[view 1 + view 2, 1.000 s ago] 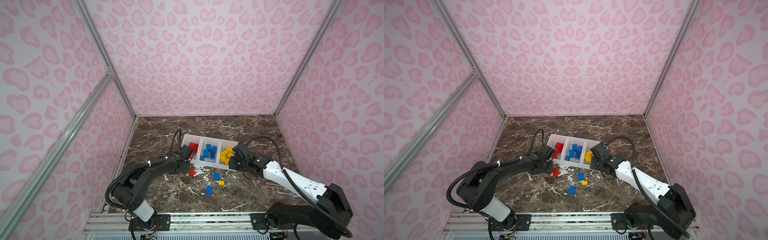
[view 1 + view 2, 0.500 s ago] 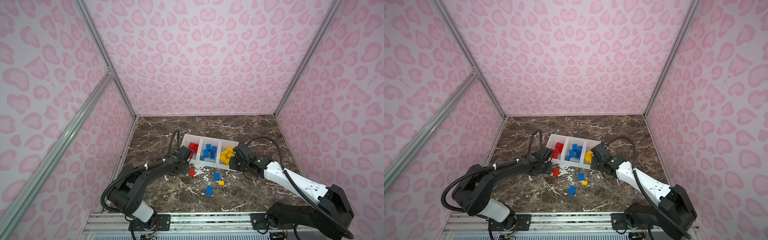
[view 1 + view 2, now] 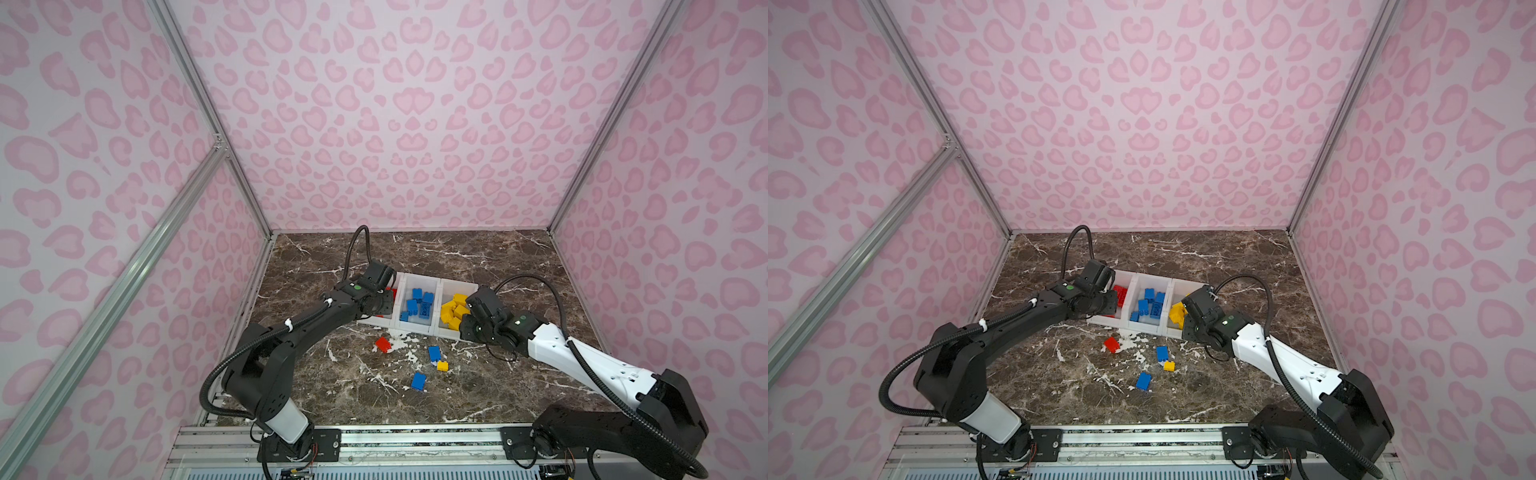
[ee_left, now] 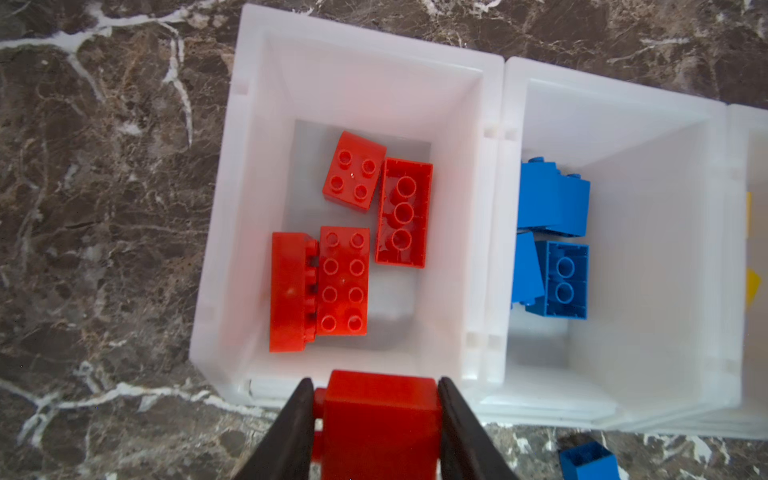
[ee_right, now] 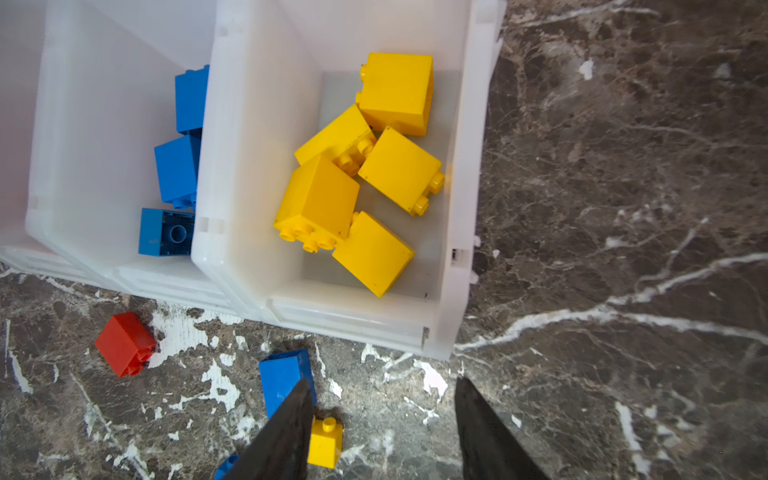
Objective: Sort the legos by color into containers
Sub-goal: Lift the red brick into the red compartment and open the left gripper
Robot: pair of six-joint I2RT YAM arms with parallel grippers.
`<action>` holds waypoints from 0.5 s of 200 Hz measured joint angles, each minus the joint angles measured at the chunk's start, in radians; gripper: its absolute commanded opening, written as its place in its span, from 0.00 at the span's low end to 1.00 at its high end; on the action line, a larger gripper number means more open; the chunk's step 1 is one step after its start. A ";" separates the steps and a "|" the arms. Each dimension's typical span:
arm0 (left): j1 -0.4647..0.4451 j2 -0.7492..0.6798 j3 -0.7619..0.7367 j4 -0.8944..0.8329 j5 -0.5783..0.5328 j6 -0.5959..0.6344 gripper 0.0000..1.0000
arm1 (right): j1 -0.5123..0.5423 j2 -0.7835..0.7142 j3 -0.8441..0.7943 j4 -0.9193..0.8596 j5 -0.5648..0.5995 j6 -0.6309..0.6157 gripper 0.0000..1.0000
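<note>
The containers (image 3: 422,279) hold red legos on the left, blue in the middle, yellow on the right. The left gripper (image 4: 375,382) is clamped on a red brick (image 4: 380,419) above the left container's (image 4: 365,95) near rim. Step in hand, as judged: depositing. Next move: carry it farther over the cavity, then release. The right gripper (image 5: 382,382) stands parted and empty over the near table (image 5: 623,208). Four loose legos (image 3: 434,354) lie there.

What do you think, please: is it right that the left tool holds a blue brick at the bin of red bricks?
Not quite. The left tool holds a red brick, not blue, at the bin of red bricks; the left wrist view shows it.
</note>
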 measured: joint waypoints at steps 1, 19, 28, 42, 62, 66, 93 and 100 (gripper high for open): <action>0.000 0.002 0.002 0.000 0.000 0.001 0.43 | 0.000 -0.001 0.000 0.000 0.000 0.000 0.56; 0.001 0.040 0.028 -0.008 0.007 0.014 0.46 | 0.000 -0.020 -0.002 -0.002 0.005 0.004 0.56; 0.001 0.050 0.035 -0.011 0.008 0.016 0.48 | 0.000 -0.030 -0.009 -0.004 0.007 0.004 0.56; 0.001 0.061 0.042 -0.016 0.021 0.022 0.51 | 0.000 -0.042 -0.022 -0.008 0.008 0.005 0.56; 0.001 0.069 0.045 -0.021 0.030 0.025 0.55 | 0.000 -0.052 -0.036 -0.015 0.008 0.010 0.56; 0.001 0.069 0.045 -0.021 0.032 0.025 0.56 | 0.000 -0.053 -0.037 -0.016 0.008 0.012 0.56; 0.001 0.069 0.045 -0.021 0.034 0.026 0.58 | 0.000 -0.053 -0.040 -0.018 0.008 0.018 0.56; 0.001 0.069 0.045 -0.021 0.034 0.027 0.58 | 0.000 -0.053 -0.041 -0.018 0.008 0.022 0.56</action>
